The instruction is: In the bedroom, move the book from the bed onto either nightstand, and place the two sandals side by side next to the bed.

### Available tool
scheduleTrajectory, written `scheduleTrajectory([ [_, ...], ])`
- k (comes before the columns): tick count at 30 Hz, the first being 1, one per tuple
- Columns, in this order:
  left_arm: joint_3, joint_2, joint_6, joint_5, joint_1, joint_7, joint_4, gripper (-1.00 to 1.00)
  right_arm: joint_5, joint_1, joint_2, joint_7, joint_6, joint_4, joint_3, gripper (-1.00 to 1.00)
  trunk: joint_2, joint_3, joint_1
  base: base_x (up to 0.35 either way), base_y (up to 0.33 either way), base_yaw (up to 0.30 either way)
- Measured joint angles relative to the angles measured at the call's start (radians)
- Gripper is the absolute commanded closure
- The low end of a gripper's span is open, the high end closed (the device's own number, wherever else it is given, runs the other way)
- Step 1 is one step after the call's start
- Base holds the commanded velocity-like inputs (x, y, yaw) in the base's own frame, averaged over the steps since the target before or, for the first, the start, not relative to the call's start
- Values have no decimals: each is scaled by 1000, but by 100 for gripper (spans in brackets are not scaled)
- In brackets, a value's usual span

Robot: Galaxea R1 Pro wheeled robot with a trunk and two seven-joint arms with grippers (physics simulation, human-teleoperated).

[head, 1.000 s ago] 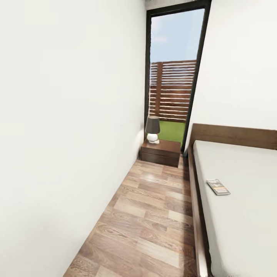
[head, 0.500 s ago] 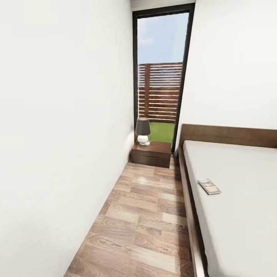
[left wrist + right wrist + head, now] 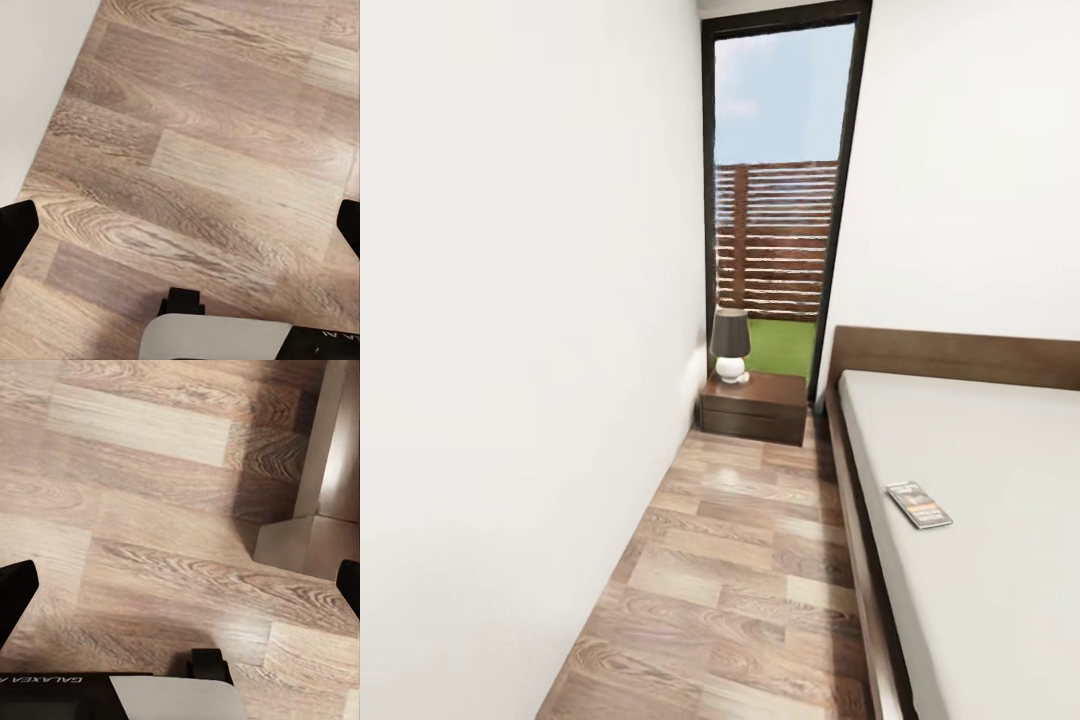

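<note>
View has shifted — book point(image 3: 919, 504) lies on bed point(image 3: 980, 560)

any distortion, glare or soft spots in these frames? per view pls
Head view: wide-angle skew, the window frame leans; the book lettering is too soft to read; some glare on the floor. Left wrist view: even light, sharp wood grain, left tool fingertips clipped at the frame edges. Right wrist view: a soft shadow falls beside the bed frame; right tool likewise clipped.

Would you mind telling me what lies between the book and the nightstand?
In the head view, bare grey mattress and the bed's dark wooden side rail separate the book from the nightstand, then wood floor.
</note>
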Motion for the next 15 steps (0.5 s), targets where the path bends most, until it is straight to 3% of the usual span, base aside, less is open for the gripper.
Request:
scheduleTrajectory([
  [15, 0, 0, 0, 0, 0, 0, 0, -100, -1, 0, -1, 0, 0, 1, 0, -100, 0, 0, 0, 304, 30, -2],
])
